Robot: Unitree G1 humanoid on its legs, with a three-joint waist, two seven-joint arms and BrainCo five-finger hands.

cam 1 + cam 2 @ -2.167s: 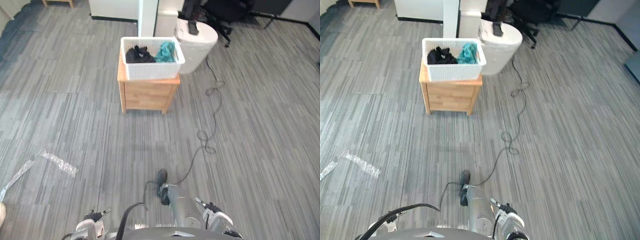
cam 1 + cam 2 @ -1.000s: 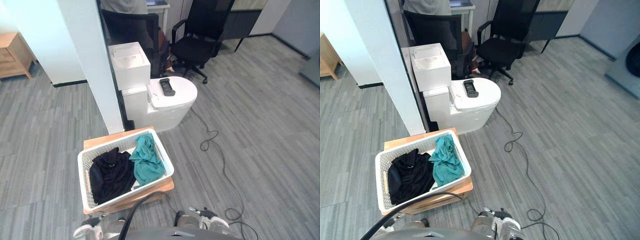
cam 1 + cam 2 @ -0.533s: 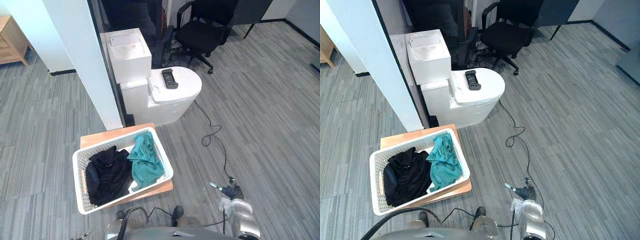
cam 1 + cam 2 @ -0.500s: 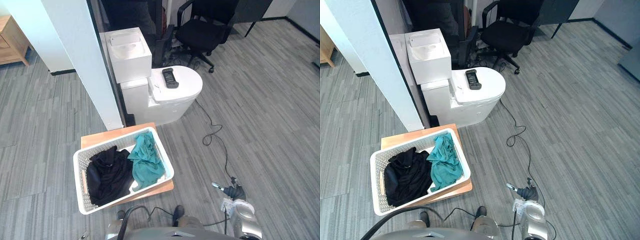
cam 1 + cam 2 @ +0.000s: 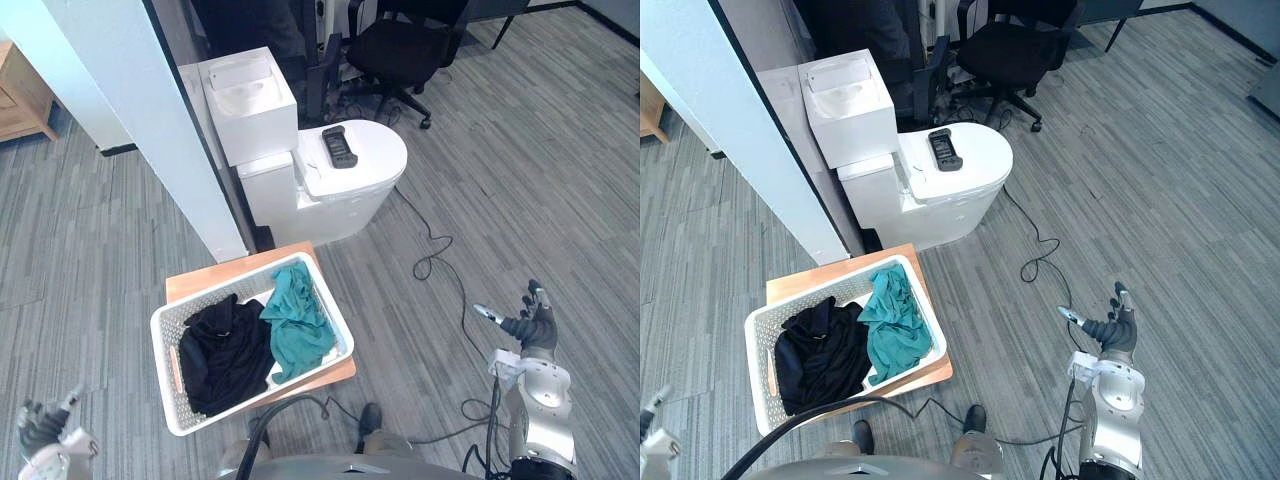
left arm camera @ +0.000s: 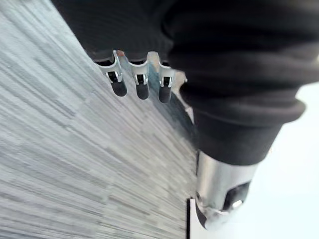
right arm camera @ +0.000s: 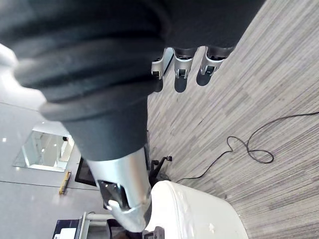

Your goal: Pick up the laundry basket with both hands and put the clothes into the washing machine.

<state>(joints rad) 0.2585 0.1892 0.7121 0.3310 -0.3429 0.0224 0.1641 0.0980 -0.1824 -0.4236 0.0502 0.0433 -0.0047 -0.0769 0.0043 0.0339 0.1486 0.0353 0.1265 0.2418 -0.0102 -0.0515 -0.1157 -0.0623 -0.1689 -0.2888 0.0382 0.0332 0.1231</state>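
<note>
Both arms have swung up and out since 0.5 s ago. Your right hand, then low at the robot's side, is now raised with fingers straight and thumb spread, holding nothing. Your left hand has come up on the opposite side, fingers relaxed and equally empty.

The laundry basket sits between the 2 hands, well apart from each. It lies forward and to the right of your left hand, and to the left of your right. It rests squarely on the low wooden bench, with a black garment on the side nearer your left hand and a teal garment on the side nearer your right. Beyond the basket, farther from both hands, stands a white toilet with a dark remote on its lid.

By this reading the approach is done and nothing else: the basket is ungrasped and the clothes are undisturbed. Left for you are closing both hands in on the 2 ends of the basket, lifting it, carrying it to the washing machine and loading the clothes.
</note>
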